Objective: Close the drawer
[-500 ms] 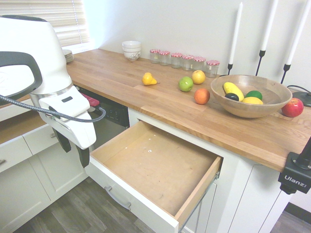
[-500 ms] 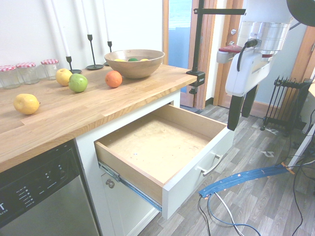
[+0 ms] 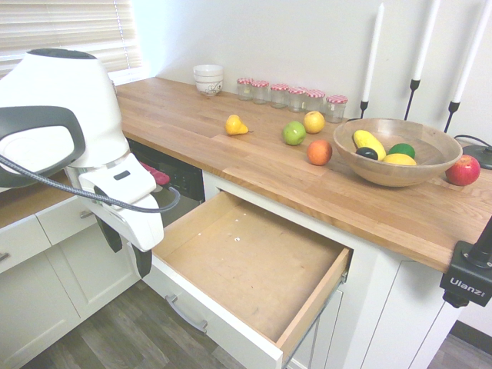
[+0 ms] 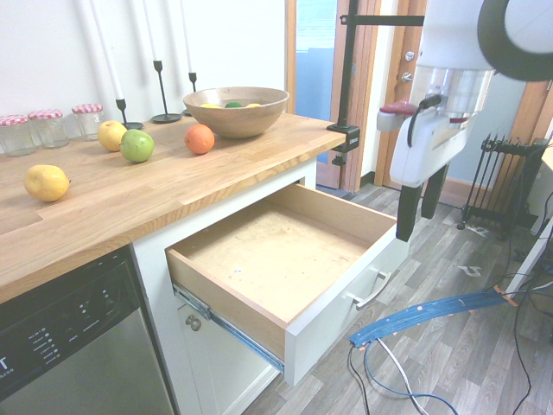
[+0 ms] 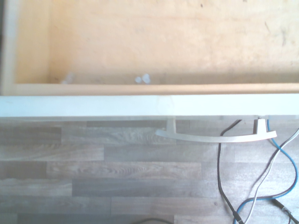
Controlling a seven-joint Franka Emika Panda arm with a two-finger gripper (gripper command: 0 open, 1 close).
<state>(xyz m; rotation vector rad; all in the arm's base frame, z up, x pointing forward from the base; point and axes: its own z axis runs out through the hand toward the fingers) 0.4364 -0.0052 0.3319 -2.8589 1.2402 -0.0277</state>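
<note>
The drawer (image 3: 254,265) stands pulled far out from under the wooden counter, its plywood inside bare. Its white front panel (image 4: 341,316) carries a curved silver handle (image 4: 371,290). My gripper (image 3: 128,247) hangs open with nothing between its dark fingers, just outside the front panel near one end of it and slightly above its top edge. From the other side, the gripper (image 4: 416,225) is close to the panel's corner, apart from it. The wrist view looks straight down on the drawer's front edge (image 5: 149,105) and the handle (image 5: 215,135).
The counter (image 3: 254,165) holds loose fruit, a wooden bowl (image 3: 396,150) of fruit, several jars and candlesticks. A dishwasher (image 4: 69,346) sits beside the drawer. White cabinets (image 3: 31,284) stand behind the arm. Cables (image 4: 415,316) lie on the floor and a dark radiator (image 4: 501,181) stands nearby.
The arm has moved closer to the drawer's front panel and a little lower. The drawer has not moved and the fingers stay open.
</note>
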